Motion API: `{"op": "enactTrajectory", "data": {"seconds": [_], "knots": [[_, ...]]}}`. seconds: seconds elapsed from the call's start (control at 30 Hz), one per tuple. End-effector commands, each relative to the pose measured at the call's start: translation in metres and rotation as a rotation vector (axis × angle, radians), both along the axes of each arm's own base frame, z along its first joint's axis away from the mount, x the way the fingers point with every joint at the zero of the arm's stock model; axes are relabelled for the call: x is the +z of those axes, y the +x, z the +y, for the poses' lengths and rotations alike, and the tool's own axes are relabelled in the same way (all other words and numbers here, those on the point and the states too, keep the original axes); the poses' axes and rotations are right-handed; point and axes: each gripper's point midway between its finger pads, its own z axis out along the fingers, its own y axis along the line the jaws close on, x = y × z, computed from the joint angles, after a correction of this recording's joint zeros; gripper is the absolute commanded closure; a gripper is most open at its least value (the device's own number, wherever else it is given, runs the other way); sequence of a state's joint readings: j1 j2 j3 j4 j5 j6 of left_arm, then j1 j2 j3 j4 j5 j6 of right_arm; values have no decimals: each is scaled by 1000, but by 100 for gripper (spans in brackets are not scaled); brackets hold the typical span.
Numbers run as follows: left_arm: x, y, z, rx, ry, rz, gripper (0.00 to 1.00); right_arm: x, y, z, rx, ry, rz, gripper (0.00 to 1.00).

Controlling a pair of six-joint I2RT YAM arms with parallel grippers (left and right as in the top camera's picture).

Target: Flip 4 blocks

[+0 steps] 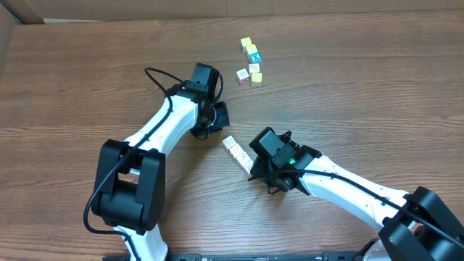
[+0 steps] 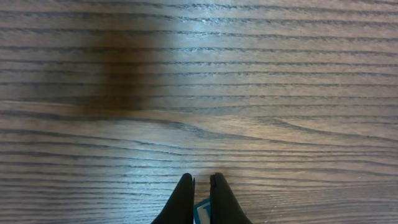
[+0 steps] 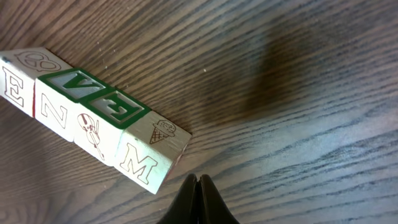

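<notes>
right pincer (image 3: 198,180) closed tight, empty, tips just beside row of four lettered cubes (image 3: 93,124). left pincer (image 2: 202,179) pinched closed, holding nothing, above wood table (image 2: 199,74). blocks (image 1: 254,68) clustered with blue x cube (image 1: 253,55), well apart from both pincers, nearer left one.

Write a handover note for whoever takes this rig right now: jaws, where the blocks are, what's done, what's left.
Left gripper: jaws shut, nothing held, low over the table.
Right gripper: jaws shut, nothing held, beside a row of four lettered blocks mid-table.
Task blocks: that row of four lettered blocks mid-table, between the grippers.
Done: no flip evident.
Left: seemingly all four.
</notes>
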State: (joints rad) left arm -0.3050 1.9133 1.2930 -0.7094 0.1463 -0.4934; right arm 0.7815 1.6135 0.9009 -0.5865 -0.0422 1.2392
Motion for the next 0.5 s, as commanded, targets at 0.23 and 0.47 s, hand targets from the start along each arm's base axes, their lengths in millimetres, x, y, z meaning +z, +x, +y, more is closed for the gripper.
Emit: {"op": "enactTrajectory", "data": {"seconds": [0.23,0.47], "knots": [[-14,-9,-14,-60,7,41,96,-12,-16,5,-135,-5,45,96],[-15,-12,-14,-62,14,54,96,-15,-12,6,-140,-24,14,96]]}}
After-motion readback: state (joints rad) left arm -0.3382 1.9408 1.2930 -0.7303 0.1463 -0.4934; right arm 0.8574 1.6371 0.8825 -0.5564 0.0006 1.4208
